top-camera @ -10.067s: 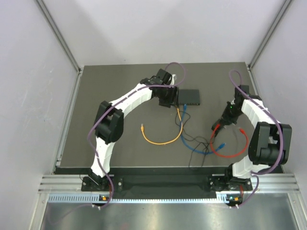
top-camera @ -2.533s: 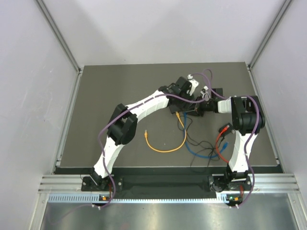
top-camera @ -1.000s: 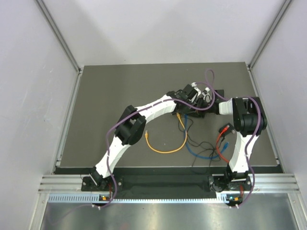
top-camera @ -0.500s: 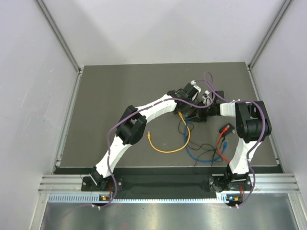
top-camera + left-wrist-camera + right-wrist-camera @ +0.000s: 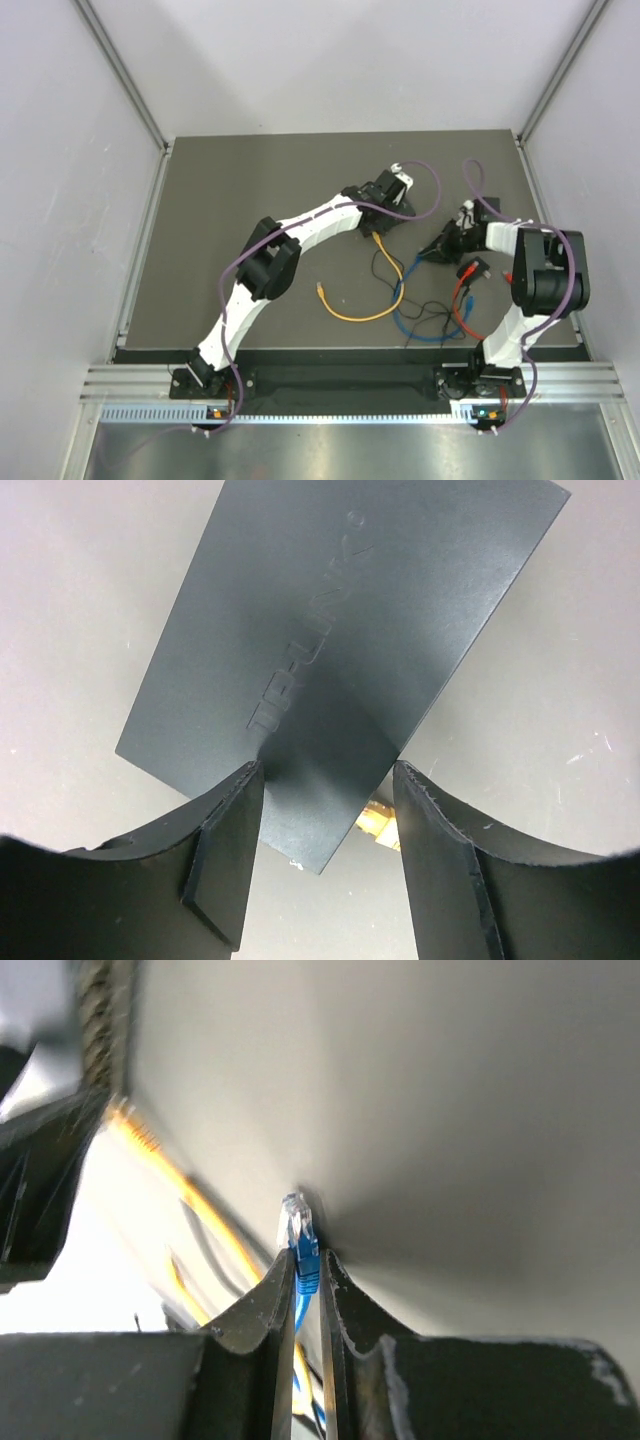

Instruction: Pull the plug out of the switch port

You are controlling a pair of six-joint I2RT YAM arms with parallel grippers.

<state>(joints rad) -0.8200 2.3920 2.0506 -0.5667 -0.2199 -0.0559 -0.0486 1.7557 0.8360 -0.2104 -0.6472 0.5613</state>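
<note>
Plug, blue with a clear tip, sits pinched between the two fingers of the right claw, which has narrowed down onto it so that only the tip pokes out past the fingertips. It is out of the switch and touches nothing else. In the top view the right claw hangs low over the dark surface, to the right of the switch and apart from it, with the blue cable trailing back toward the near edge. The switch lies flat on the surface near the middle. The left claw holds its near end, one finger on each side of one corner of the box. A yellow connector peeks out at the switch's near edge, and the yellow cable curls away from there across the surface. A red cable and a thin black wire lie tangled with the blue one in front of the right arm.
</note>
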